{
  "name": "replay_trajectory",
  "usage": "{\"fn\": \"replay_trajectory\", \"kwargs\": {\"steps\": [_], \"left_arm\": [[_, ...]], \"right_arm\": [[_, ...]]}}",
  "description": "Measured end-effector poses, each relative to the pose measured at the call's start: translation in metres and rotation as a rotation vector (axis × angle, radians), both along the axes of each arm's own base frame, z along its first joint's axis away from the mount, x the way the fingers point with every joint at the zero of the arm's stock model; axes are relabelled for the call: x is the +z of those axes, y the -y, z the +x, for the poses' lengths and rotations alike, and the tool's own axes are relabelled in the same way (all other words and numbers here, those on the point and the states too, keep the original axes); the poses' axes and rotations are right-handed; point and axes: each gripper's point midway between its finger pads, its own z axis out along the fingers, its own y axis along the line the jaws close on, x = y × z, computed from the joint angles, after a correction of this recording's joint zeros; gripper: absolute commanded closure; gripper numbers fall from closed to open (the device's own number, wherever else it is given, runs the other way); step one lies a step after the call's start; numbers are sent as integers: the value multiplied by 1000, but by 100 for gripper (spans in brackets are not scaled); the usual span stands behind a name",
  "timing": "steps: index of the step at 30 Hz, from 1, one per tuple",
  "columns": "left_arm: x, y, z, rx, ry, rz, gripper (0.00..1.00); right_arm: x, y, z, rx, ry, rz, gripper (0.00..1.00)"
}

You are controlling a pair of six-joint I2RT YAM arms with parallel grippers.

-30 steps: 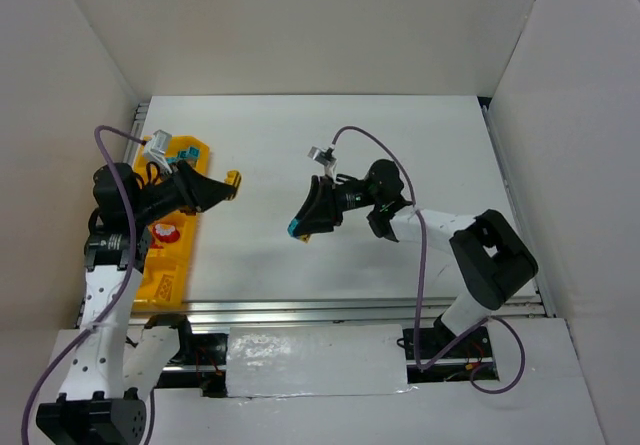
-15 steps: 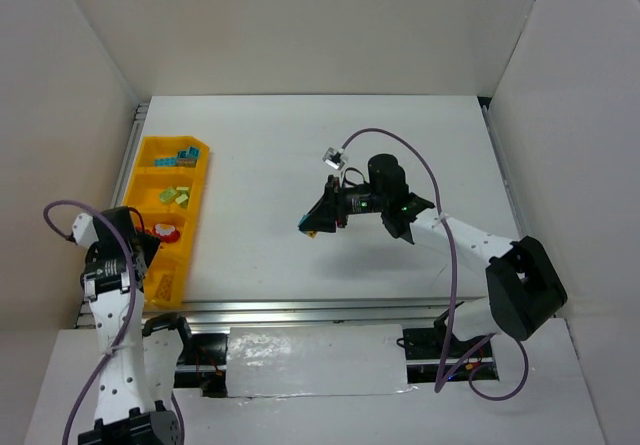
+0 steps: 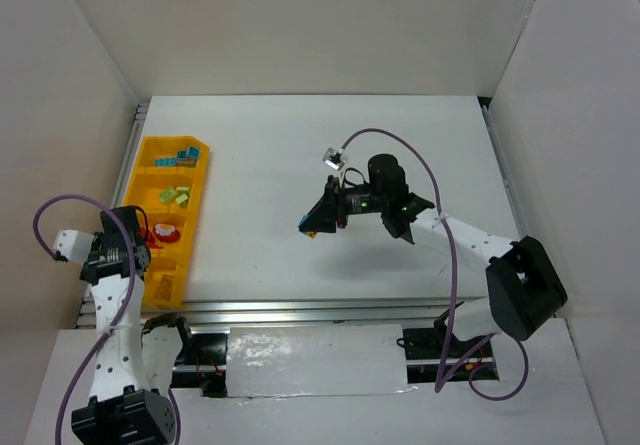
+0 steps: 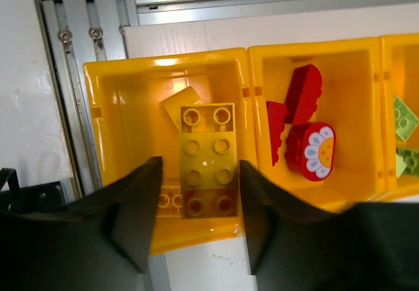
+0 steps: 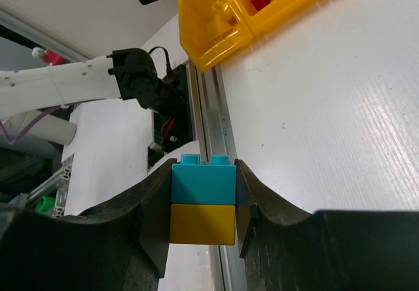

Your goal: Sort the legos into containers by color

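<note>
Sorting is nearing completion: bricks (image 3: 172, 196) are lying colour by colour in the left tray (image 3: 150, 161), the left gripper (image 4: 199, 168) is hanging open over the near yellow bricks (image 4: 208, 140), and the right gripper (image 3: 318, 221) is clamping an unsorted teal-yellow clump (image 5: 202, 203) above the table (image 3: 400, 135).

Open white table (image 3: 300, 135) right of the yellow tray (image 3: 143, 165), white walls (image 3: 300, 25) on three sides.

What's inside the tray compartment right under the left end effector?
Yellowish studded brick stack over a flat yellow piece. A second studded brick is half hidden by the left end effector; what lies beneath them is covered.
</note>
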Motion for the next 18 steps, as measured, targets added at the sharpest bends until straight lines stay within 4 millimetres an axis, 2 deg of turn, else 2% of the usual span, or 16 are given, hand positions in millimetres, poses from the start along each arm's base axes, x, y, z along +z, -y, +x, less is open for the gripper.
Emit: {"fn": "replay_trajectory", "kwargs": {"steps": [1,2,3,11,13,15,18], "left_arm": [[-1,-1,-2,13,-1,2,24],[-3,-1,-4,19,-7,5,6],[-5,-2,-5,26,-11,5,1],[-5,-2,-7,44,-6,9,0],[-3,0,-2,-1,4,5,1],[1,12,19,-146,60,-24,1],[16,54,67,-484,239,-102,0]], "right_arm": [[0,0,0,2,0,1,100],[0,0,-1,4,-1,1,100],[0,0,-1,7,-2,1,100],[-5,-1,-1,12,-17,-5,100],[-5,-2,0,0,-24,-8,100],[-7,-3,3,-33,-40,-18,100],[-6,-2,16,-145,-92,-34,100]]}}
